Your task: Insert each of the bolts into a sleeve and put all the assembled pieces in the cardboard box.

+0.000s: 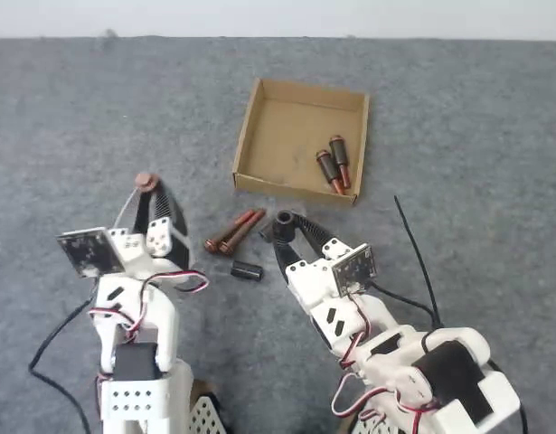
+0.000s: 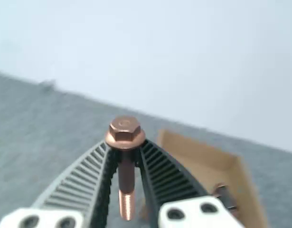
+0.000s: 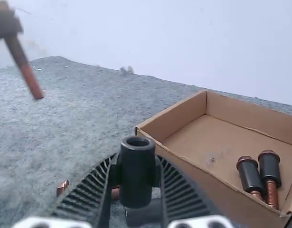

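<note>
Clamping a bolt (image 2: pixel 125 156), left pincer (image 2: pixel 124 145) sits beside right pincer (image 3: pixel 136 162) clamping a sleeve (image 3: pixel 136 175).

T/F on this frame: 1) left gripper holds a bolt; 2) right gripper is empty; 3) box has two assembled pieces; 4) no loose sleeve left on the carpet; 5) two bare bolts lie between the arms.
1. The left gripper holds a bolt. True.
2. The right gripper is empty. False: it is shut on a black sleeve.
3. The cardboard box holds two assembled pieces. True; they lie side by side.
4. No sleeve is left on the carpet. False: two loose sleeves lie between the arms.
5. Two bare bolts lie between the arms. True, side by side.
</note>
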